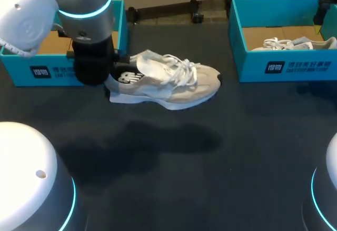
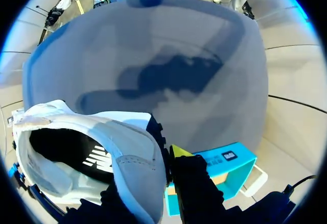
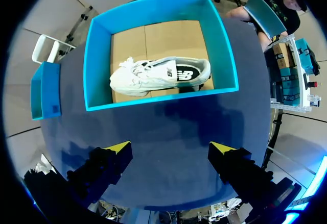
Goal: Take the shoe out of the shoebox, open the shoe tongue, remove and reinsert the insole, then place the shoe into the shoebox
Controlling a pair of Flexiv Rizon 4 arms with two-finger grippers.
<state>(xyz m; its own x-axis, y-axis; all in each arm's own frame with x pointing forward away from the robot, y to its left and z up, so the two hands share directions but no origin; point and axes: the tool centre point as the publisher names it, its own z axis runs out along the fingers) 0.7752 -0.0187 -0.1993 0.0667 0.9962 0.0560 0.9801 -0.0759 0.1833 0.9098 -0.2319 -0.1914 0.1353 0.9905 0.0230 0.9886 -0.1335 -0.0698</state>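
A beige and white shoe [image 1: 168, 81] hangs in the air above the dark table between two teal shoeboxes, toe toward the right. My left gripper [image 1: 113, 72] is at its heel. In the left wrist view the heel collar [image 2: 138, 168] sits between the fingers; one yellow fingertip [image 2: 179, 150] presses the outside and the other is hidden inside the shoe [image 2: 92, 152]. My right gripper [image 3: 171, 152] hangs open and empty above the table, in front of the right shoebox [image 3: 99, 60].
The left shoebox [image 1: 31, 72] stands just behind my left arm, also seen beside the gripper [image 2: 225, 162]. The right shoebox [image 1: 284, 65] holds a second white shoe [image 3: 158, 75] [image 1: 295, 43] on its cardboard floor.
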